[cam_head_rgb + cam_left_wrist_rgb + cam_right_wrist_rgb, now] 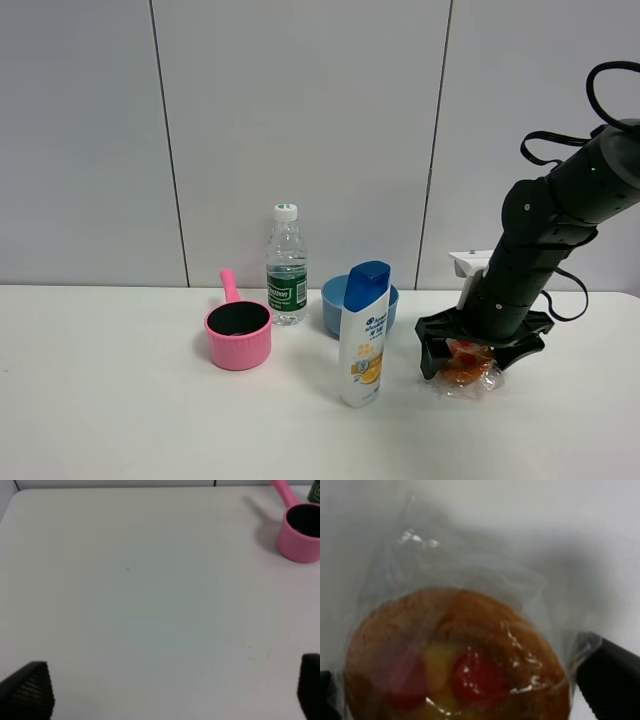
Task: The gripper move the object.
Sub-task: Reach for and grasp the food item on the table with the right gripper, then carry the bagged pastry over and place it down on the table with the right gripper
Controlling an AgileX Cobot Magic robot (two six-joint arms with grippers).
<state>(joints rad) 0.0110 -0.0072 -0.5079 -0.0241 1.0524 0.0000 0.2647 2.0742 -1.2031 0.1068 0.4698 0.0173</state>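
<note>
The muffin (466,371) is golden-brown with red bits, in crinkly clear wrap, and lies on the white table (120,400) at the right. My right gripper (482,354) is lowered over it, open, with one black finger on each side. In the right wrist view the muffin (455,660) fills the space within the right gripper (470,687), and one finger (612,680) touches the wrap. My left gripper (170,692) is open and empty over bare table; it is out of the exterior view.
A white and blue shampoo bottle (364,335) stands just left of the muffin. Behind it are a blue bowl (335,300) and a water bottle (286,265). A pink pot (238,338) stands further left, also in the left wrist view (300,532).
</note>
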